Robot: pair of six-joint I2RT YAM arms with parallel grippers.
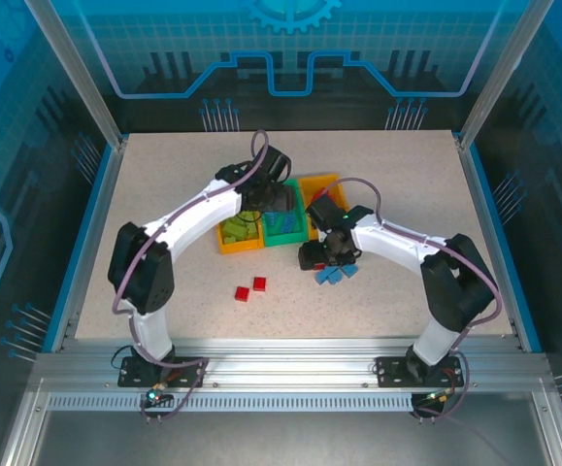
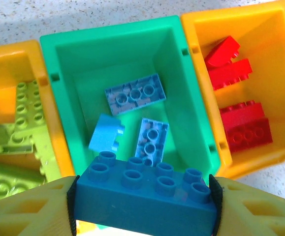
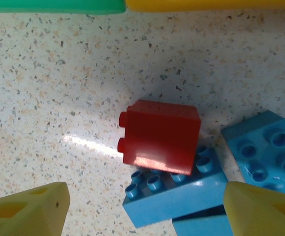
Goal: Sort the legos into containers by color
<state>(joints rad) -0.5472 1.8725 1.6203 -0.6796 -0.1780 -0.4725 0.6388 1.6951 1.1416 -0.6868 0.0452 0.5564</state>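
The left claw (image 2: 142, 209) is clamped on a dark blue brick (image 2: 144, 189), a yellow finger (image 2: 29, 206) pressed to each short end, and it hangs over the near end of the green bin (image 2: 108, 34), the middle of the three. Ahead of the claw, on that bin's floor, lie three paler blue bricks (image 2: 135, 93). To the claw's left a yellow bin (image 2: 4, 64) holds lime green bricks (image 2: 14, 128), and to its right the other yellow bin (image 2: 280, 29) holds red bricks (image 2: 240, 128). This looks like the drop step for a blue piece. The next move, I'd judge, calls only for the fingers to part, perhaps after easing forward so the brick clears the near rim. The right claw (image 3: 142, 211) stands apart with nothing gripped, low over the table (image 3: 58, 88). Just ahead of its fingertips a red brick (image 3: 159, 130) lies on its side against a blue brick (image 3: 181, 196), which sits between the fingers. Which of the two it is after I cannot tell; taking either cleanly calls for centring on that one alone.
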